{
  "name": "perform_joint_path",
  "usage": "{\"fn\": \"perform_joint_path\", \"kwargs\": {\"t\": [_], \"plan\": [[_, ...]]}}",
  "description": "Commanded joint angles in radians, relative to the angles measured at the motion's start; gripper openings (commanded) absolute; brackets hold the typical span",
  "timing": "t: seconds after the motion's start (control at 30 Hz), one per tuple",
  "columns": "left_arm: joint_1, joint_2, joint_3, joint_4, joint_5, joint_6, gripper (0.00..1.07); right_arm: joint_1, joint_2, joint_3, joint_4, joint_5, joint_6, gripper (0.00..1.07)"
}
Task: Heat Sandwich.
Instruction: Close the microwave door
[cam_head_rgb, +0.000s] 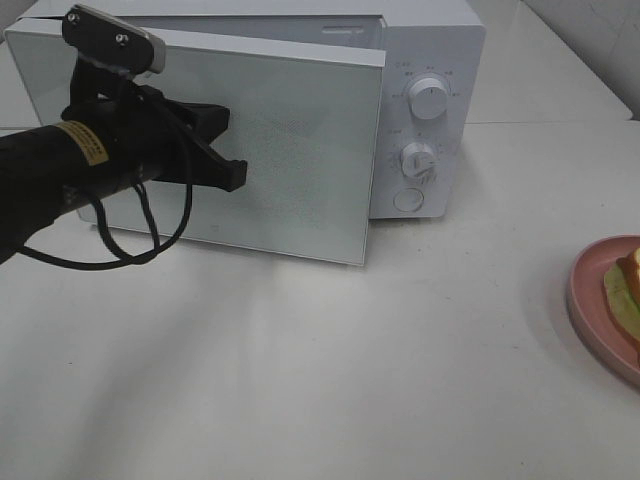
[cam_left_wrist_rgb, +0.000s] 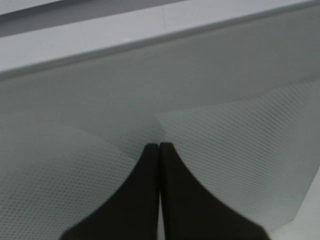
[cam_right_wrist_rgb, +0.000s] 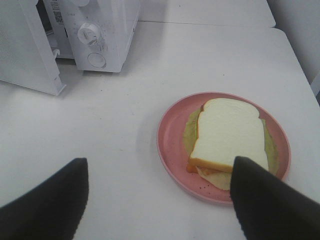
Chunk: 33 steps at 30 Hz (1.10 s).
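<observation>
The sandwich of pale bread with a green layer lies on a round pink plate, seen at the right table edge in the high view as sandwich on plate. My right gripper hovers open on the near side of the plate, holding nothing. The white microwave stands at the back with its glass door ajar. My left gripper is shut, its tips at the door's outer glass, nothing between them.
Two dials and a round button sit on the microwave's right panel. The microwave and its open door edge lie beyond the plate. A black cable loops under the left arm.
</observation>
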Motion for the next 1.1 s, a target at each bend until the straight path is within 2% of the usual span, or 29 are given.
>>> {"fn": "perform_joint_path", "kwargs": {"t": [0.03, 0.13, 0.2, 0.4, 0.8, 1.1], "plan": [[-0.047, 0.027, -0.044, -0.112, -0.010, 0.080, 0.00, -0.005, -0.027, 0.004, 0.004, -0.012, -0.006, 0.75], [-0.088, 0.059, -0.087, -0.176, -0.009, 0.128, 0.00, -0.005, -0.027, 0.004, 0.004, -0.012, -0.006, 0.75], [-0.096, 0.067, -0.101, -0.185, -0.008, 0.132, 0.00, -0.005, -0.027, 0.004, 0.004, -0.012, -0.006, 0.75], [-0.125, 0.122, -0.203, -0.194, 0.048, 0.132, 0.00, -0.005, -0.027, 0.004, 0.004, -0.012, -0.006, 0.75], [-0.125, 0.209, -0.356, -0.235, 0.097, 0.131, 0.00, -0.005, -0.027, 0.004, 0.004, -0.012, -0.006, 0.75], [-0.117, 0.267, -0.455, -0.314, 0.125, 0.140, 0.00, -0.005, -0.027, 0.004, 0.004, -0.012, -0.006, 0.75]]}}
